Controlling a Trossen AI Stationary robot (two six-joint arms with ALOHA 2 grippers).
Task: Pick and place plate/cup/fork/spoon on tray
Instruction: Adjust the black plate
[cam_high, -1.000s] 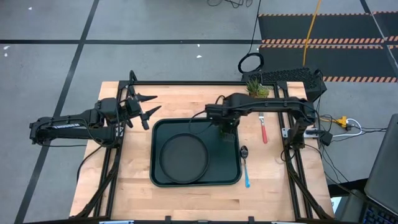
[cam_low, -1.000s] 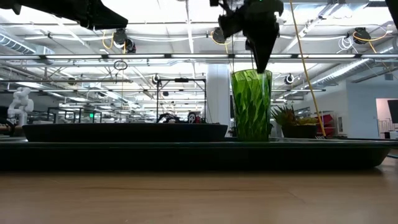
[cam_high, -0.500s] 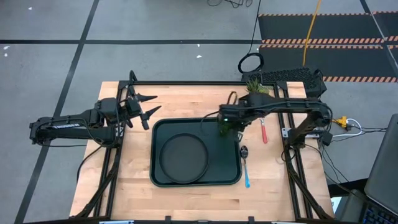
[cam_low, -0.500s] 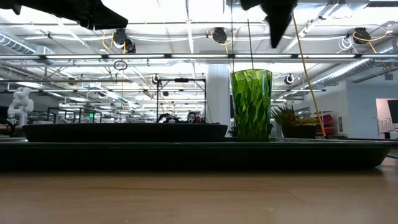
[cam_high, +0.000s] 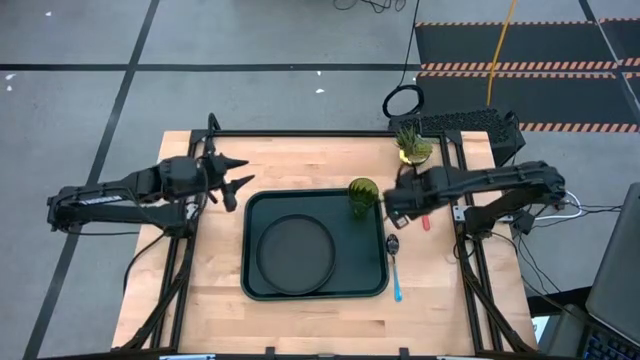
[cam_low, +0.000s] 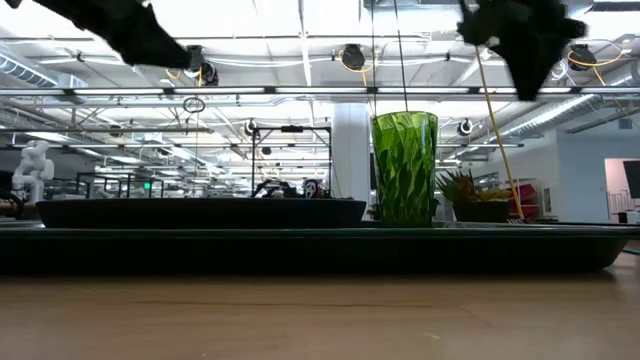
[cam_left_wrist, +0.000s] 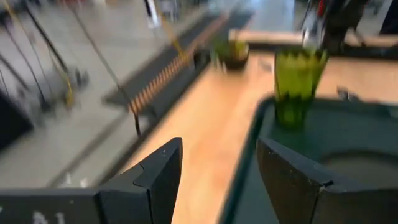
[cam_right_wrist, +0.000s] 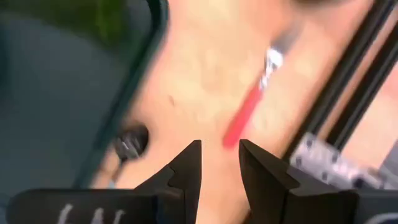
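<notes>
The green cup (cam_high: 363, 192) stands upright on its base in the far right corner of the dark tray (cam_high: 372, 285); it also shows in the low view (cam_low: 404, 167). The dark plate (cam_high: 295, 252) lies flat on the tray's left half. My right gripper (cam_high: 392, 208) is open and empty, just right of the cup and above the table. The red-handled fork (cam_right_wrist: 244, 118) and the blue-handled spoon (cam_high: 396, 270) lie flat on the table right of the tray. My left gripper (cam_high: 238, 172) is open and empty off the tray's far left corner.
A small potted plant (cam_high: 412, 145) stands at the table's far edge, behind the cup. Dark frame rails (cam_high: 470, 215) run along the table's right side under my right arm. Bare wood lies in front of the tray.
My right gripper has risen from the cup's rim and gone toward the table's right edge, ending beside the cup over the fork and spoon. The cup has stayed upright in the tray's corner. My left gripper has tipped a little in place.
</notes>
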